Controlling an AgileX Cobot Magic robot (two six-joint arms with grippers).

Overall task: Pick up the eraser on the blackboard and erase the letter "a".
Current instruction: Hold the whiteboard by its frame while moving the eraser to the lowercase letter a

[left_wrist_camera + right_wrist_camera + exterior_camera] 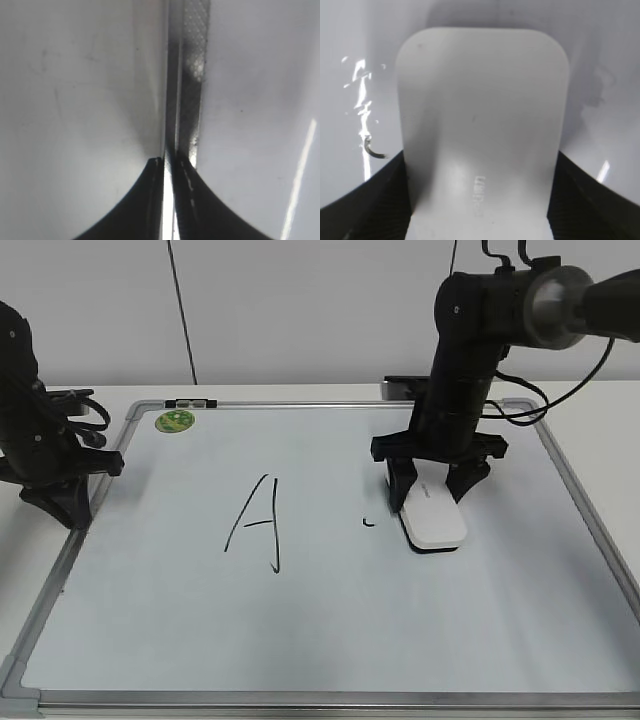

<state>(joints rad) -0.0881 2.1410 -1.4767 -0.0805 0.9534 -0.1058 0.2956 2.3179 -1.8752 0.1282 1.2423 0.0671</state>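
Note:
The white eraser (432, 515) lies flat on the blackboard (330, 630), its dark felt down. My right gripper (430, 492) is shut on the eraser; its black fingers press both long sides in the right wrist view (480, 125). Of the letter "a" only a small black curved mark (368, 523) shows, just left of the eraser; it also shows in the right wrist view (374, 151). My left gripper (70, 505) rests at the board's left frame, its fingers (169, 170) shut and empty over the metal frame strip (192, 100).
A large capital "A" (258, 523) is drawn in black left of centre. A round green sticker (174, 420) sits at the board's top left corner. The grey object (402, 387) by the board's top edge is part of my right gripper. Cables hang by the right arm.

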